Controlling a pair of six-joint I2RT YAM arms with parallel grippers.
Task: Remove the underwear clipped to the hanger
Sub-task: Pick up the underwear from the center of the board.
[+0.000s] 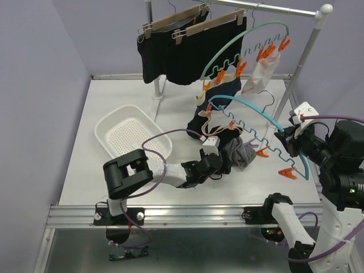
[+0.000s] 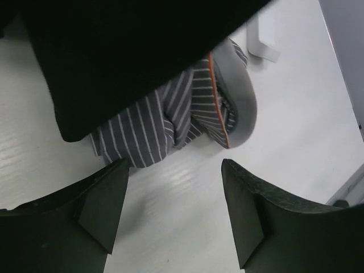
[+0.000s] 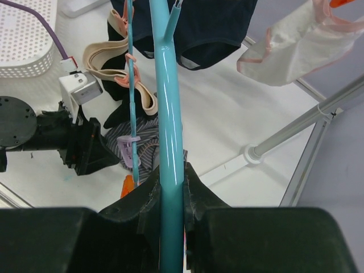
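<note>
top external view: the left gripper point(image 1: 220, 164) sits low over the table point(image 1: 114, 96), its nose at a heap of cloth – a grey-striped piece point(image 1: 243, 153) bunched on the tabletop beside a black piece point(image 1: 215, 128) with a beige waistband. from the left wrist view its two fingers point(image 2: 105, 196) stand spread with only bare table between them, and the striped cloth point(image 2: 165, 128) lies just ahead, part-covered by the black cloth point(image 2: 114, 57). i cannot tell whether the striped piece is clipped.

the right gripper point(image 1: 287, 139) is pinched tight on the stem of a teal hanger point(image 1: 256, 111), held out over the right side of the table; the right wrist view shows the tube point(image 3: 169, 85) squeezed between both jaws point(image 3: 170, 185).

up on the rail point(image 1: 267, 7) hang two black shorts point(image 1: 187, 51) on wooden hangers, and a green hanger point(image 1: 239, 37) carrying a navy piece point(image 1: 223, 88) and a white-pink piece point(image 1: 263, 71) under orange clips. a white basket point(image 1: 132, 135) rests on the table to the left – well apart from the heap.
</note>
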